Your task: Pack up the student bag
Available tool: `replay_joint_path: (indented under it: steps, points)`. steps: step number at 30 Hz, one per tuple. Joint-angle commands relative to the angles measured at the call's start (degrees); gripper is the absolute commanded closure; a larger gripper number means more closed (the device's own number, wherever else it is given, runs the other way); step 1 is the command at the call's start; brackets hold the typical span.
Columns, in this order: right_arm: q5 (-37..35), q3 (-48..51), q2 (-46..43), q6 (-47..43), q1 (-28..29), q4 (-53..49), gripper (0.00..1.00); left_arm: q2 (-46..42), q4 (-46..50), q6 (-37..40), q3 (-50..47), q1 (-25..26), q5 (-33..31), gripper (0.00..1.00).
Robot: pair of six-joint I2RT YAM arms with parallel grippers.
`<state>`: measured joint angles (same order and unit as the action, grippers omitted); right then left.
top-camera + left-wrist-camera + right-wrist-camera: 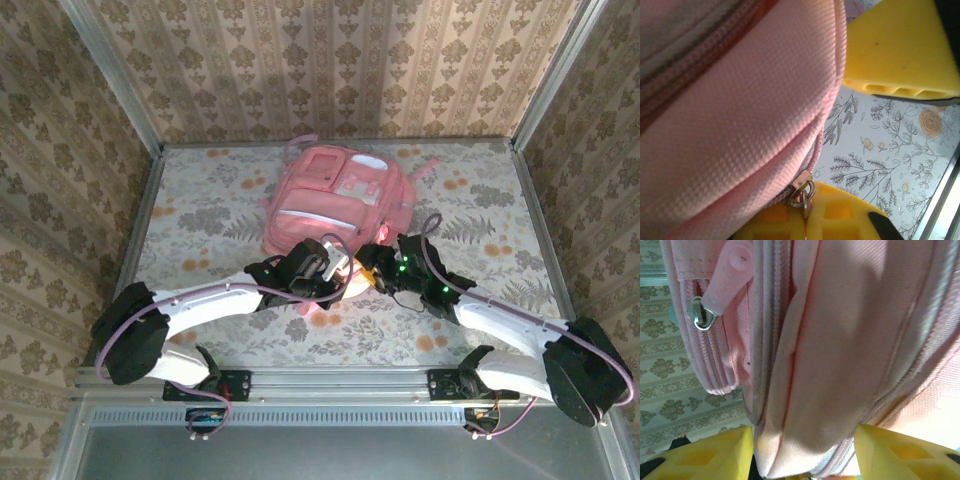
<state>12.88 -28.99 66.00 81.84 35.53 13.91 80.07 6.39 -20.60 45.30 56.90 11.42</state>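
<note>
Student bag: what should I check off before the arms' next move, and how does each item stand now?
1. Student bag lies flat on the table: ok.
2. Left gripper closed, bag's edge between its fingers: ok.
3. Zipper pull gripped: ok, it sits between the left gripper's fingertips.
4. Right gripper holds the fabric filling its gap: cannot tell.
5. Main compartment open for packing: cannot tell.

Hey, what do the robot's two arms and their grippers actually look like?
The left arm and right arm have white curved shells, black joints and a lilac cable along each. Green lights glow near the right wrist. The fingers are yellow with moulded square pockets.
</note>
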Motion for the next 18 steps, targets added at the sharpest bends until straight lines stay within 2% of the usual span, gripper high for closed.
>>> replay_joint_path:
  steps: [1, 4, 6, 11, 14, 18]
  points:
    - [-1.8, -0.9, 1.2, 2.7, 1.6, 7.3, 0.43, -2.0, -4.1, -0.5, 0.2, -0.4, 1.1, 1.0]
    - [-2.8, -1.8, 2.4, 2.4, 2.4, 6.9, 0.44, -1.9, -4.1, -0.3, 0.2, -0.5, 1.1, 1.0]
    - [-3.1, -1.8, 3.4, 2.6, 2.4, 7.0, 0.51, -1.9, -4.3, -0.2, 0.3, -0.5, 0.9, 1.0]
    - [-5.9, -1.6, 3.4, 0.7, 2.4, 3.3, 0.85, -1.9, -3.6, -0.2, 0.4, -0.6, -0.1, 1.0]
    - [-7.6, -2.2, 2.2, -1.9, 2.3, -1.1, 1.0, -2.5, -1.9, -0.4, 0.2, -1.0, -1.9, 1.0]
    - [-9.5, -4.0, 0.8, -6.4, 2.1, -7.3, 1.0, -3.9, -0.3, -1.3, -1.1, -2.2, -2.6, 1.0]
